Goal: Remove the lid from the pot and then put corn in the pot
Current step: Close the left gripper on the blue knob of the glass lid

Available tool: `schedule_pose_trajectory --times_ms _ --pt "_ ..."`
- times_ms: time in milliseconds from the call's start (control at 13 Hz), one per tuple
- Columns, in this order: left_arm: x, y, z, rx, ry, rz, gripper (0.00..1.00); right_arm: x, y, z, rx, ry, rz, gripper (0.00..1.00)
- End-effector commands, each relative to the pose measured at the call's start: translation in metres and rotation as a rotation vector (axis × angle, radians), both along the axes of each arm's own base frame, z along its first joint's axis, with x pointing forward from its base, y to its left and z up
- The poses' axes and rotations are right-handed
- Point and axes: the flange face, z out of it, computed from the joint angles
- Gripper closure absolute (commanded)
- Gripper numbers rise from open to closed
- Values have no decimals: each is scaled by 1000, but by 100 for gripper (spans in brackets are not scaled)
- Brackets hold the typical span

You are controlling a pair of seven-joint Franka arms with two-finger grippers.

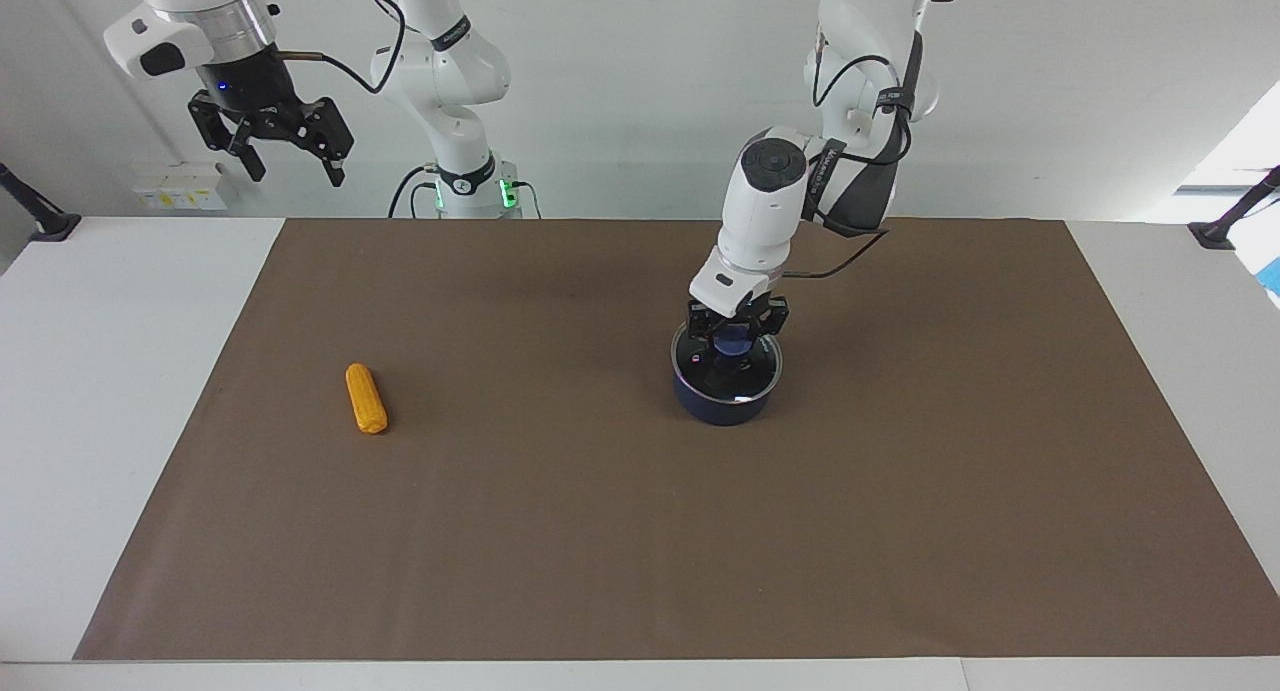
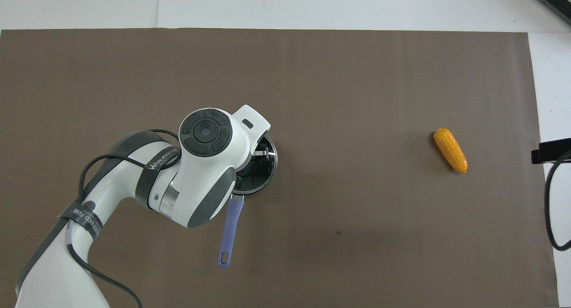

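Note:
The dark blue pot (image 1: 725,409) stands on the brown mat toward the left arm's end, its long blue handle (image 2: 229,230) pointing at the robots. The glass lid (image 1: 752,374) lies across its top. My left gripper (image 1: 733,343) comes down from above and is shut on the lid's blue knob (image 1: 733,347). In the overhead view the left wrist hides the knob and most of the lid (image 2: 269,164). The orange-yellow corn (image 1: 366,399) lies on the mat toward the right arm's end, also seen from above as the corn (image 2: 450,150). My right gripper (image 1: 270,149) waits open, high above that end of the table.
The brown mat (image 1: 640,531) covers most of the white table (image 1: 90,391). Small white boxes (image 1: 180,186) sit at the table's edge below the right gripper. A black clamp (image 1: 1225,226) stands at the corner by the left arm's end.

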Motion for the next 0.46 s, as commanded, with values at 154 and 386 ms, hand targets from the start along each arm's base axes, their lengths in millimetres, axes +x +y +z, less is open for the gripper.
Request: schedule_pose_trajectory --times_ms 154,386 --pt "4 3 27 -16 -23 9 100 -3 -2 3 -8 2 19 0" --pt "14 14 56 -2 -16 20 100 -3 -2 3 -8 2 19 0"
